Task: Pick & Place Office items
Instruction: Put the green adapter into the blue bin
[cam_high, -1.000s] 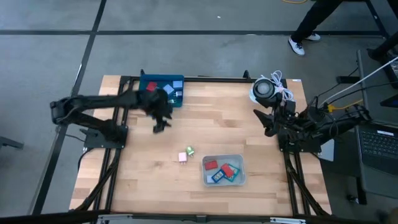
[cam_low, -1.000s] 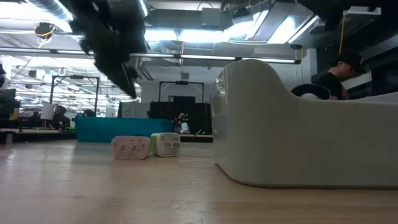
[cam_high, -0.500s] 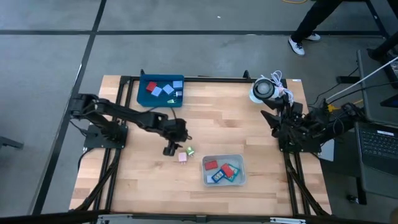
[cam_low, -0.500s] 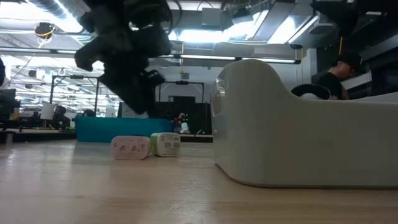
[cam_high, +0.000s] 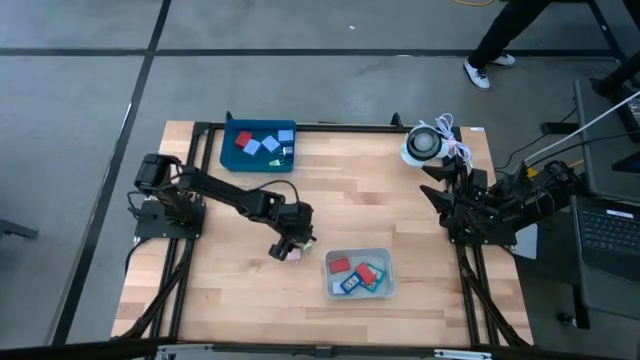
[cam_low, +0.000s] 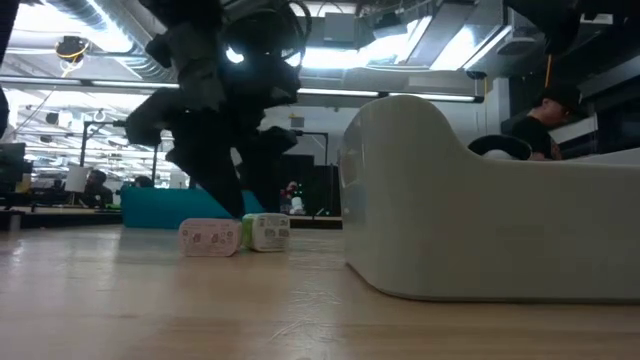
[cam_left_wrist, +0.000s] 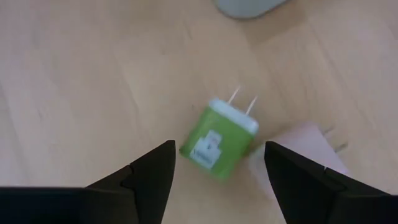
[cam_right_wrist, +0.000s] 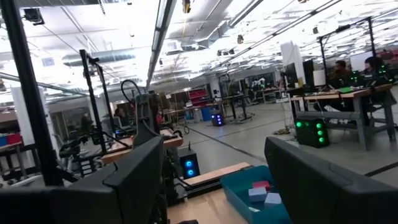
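My left gripper hangs open over two office items lying side by side on the wood. One is a green plug-like block with two metal prongs. The other is a pink block. In the left wrist view its fingers stand either side of the green block without touching it. The low view shows the pink block and the green block resting flat, with the left gripper just above them. More red, blue and white pieces lie in the two trays. My right gripper waits open at the table's right edge.
A grey bin near the near edge holds red and blue pieces; it looms large in the low view. The dark blue tray sits at the far edge, the white coiled cable at the far right corner. A person stands beyond the table.
My left gripper has swung from beside the dark blue tray toward the table's near edge and to the right. It has come down to just above the green and pink blocks. The blocks have stayed where they were.
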